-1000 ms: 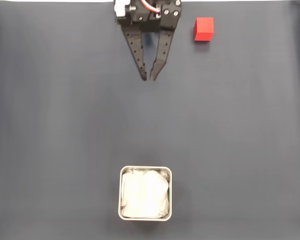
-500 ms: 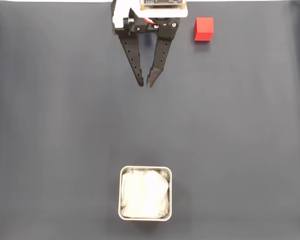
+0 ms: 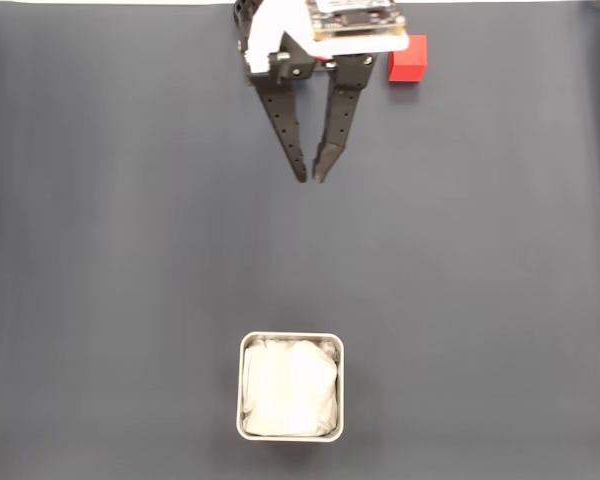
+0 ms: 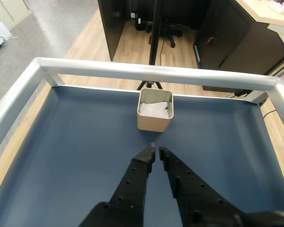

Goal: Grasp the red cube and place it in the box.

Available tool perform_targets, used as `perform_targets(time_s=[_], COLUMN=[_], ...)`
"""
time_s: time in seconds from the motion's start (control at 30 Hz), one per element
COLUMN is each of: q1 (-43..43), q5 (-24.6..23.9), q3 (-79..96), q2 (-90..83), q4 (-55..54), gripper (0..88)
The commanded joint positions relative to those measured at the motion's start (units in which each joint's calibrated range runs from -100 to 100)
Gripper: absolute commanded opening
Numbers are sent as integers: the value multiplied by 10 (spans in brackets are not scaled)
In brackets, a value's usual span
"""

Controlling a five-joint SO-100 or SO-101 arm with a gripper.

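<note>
Gripper (image 3: 313,180), black with perforated fingers, hangs above the dark blue mat (image 3: 130,250) with its two fingertips drawn close together, a narrow gap between them and nothing held; in the wrist view the same gripper (image 4: 156,150) enters from the bottom edge, its tips pointing toward the box (image 4: 154,124). Red cube (image 3: 409,61): a small, bright red block with plain matte faces, resting on the mat near the top edge of the fixed view, just right of the gripper's white and black body, which overlaps the cube's upper left corner in that view; the cube lies well apart from the box and far above it in the picture. Box (image 3: 291,340): a small square beige container with rounded corners and a beige rim, standing upright on the mat near the bottom of the fixed view, almost directly below the fingertips. White cloth-like padding (image 3: 290,388) fills its interior. In the wrist view a pale metal rail (image 4: 151,73) borders the mat just beyond the box, with wooden flooring (image 4: 92,35) past it.
</note>
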Motion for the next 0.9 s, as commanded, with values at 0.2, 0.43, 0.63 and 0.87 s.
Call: perform_targets(time_s=[0.2, 0.43, 0.63, 0.87], q1=[-54, -102, -141, -185], q5=[3, 1, 3, 6], q3=[-18, -9, 9, 31], q2=[1, -9, -23, -39], q4=[5, 11, 14, 20], gripper=[0, 0, 0, 0])
